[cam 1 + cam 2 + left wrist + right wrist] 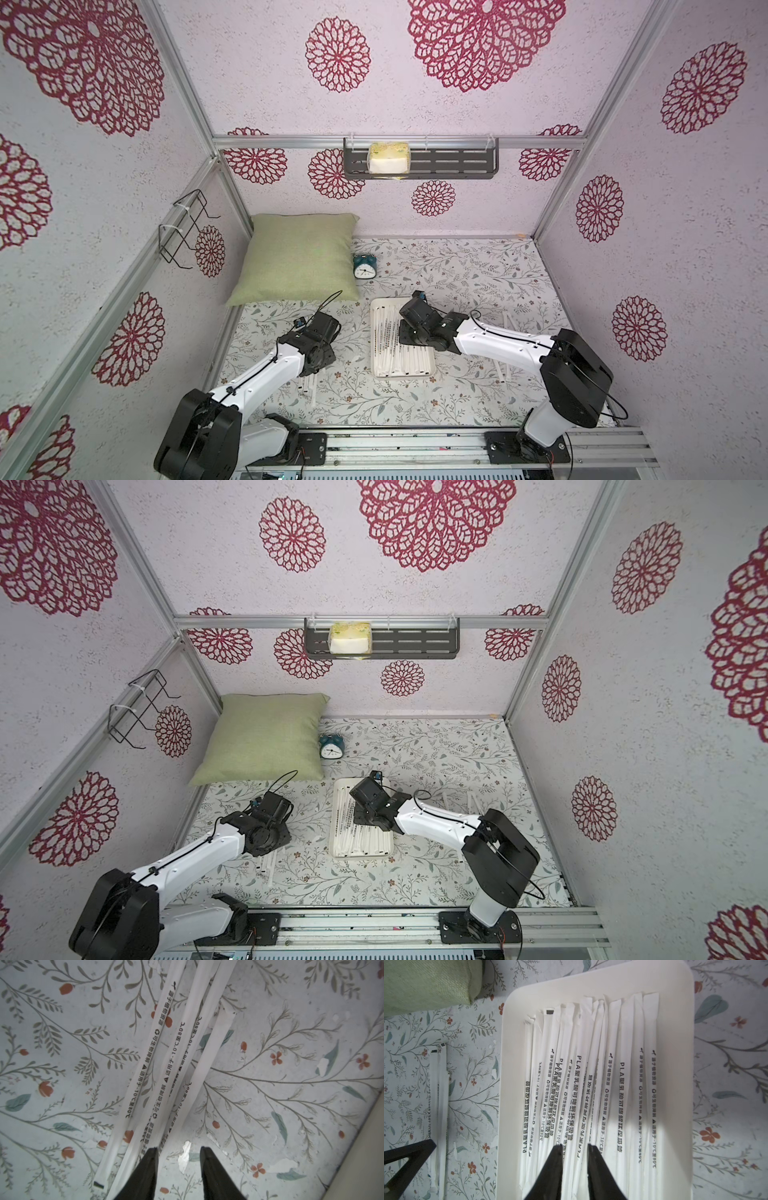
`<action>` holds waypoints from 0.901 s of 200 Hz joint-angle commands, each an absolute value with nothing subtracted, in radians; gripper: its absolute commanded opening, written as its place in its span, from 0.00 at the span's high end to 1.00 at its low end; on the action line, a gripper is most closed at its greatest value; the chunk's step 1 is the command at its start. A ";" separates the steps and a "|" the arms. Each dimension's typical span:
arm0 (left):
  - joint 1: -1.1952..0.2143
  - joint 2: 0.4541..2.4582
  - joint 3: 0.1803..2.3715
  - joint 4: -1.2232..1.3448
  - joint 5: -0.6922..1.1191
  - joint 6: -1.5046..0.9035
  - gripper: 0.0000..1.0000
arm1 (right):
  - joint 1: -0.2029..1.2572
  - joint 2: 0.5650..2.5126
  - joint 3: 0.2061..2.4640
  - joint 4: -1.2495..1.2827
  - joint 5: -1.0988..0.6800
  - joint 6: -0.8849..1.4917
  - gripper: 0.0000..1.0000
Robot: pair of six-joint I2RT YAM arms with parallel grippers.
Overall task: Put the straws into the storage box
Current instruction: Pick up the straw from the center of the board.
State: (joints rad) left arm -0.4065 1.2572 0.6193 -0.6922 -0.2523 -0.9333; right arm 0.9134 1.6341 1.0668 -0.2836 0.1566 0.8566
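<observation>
Most straws (612, 1084) lie in the tray (675, 982), side by side and running near to far. There are about a dozen, but they overlap, so I cannot count them exactly. The right gripper (574, 1145) hangs over the middle of the tray with its tips just above the pile and its jaws a narrow gap apart. Printed straws show through that gap. I cannot tell whether the tips touch one.

Left of the tray, loose straws (166, 1059) lie nearly parallel on the table (457, 270), at least four of them. The left gripper (179, 1148) is low over them with its jaws apart. The straws run up to one finger (149, 1167), and bare table shows between the two.

Right of the tray, past the right arm, there are more straws. A far pair (509, 322) and a near pair (500, 370) each look like two, but they are too small to be sure.

One green pillow (299, 257) fills the far left corner, with one teal clock (365, 266) just beside its right edge. On the far wall, one dark shelf (457, 165) holds one pale pack (388, 160). One wire rack (183, 228) hangs on the left wall.
</observation>
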 commanded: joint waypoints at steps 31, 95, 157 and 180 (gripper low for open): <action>-0.387 1.348 0.676 -0.654 -0.240 -0.857 0.65 | 0.917 1.615 1.043 -0.258 0.163 0.838 0.73; -0.375 1.420 0.678 -0.626 -0.234 -0.827 0.68 | 0.916 1.617 1.040 -0.256 0.164 0.838 0.73; -0.372 1.464 0.675 -0.592 -0.176 -0.808 0.77 | 0.916 1.614 1.036 -0.257 0.169 0.842 0.73; -0.376 1.441 0.700 -0.624 -0.162 -0.808 0.76 | 0.917 1.612 1.034 -0.255 0.169 0.843 0.73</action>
State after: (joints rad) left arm -0.3832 1.4399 0.6815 -0.6247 -0.2077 -0.8188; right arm 0.9134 1.6341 1.0355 -0.2584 0.1543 0.8558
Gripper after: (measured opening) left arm 0.230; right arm 0.268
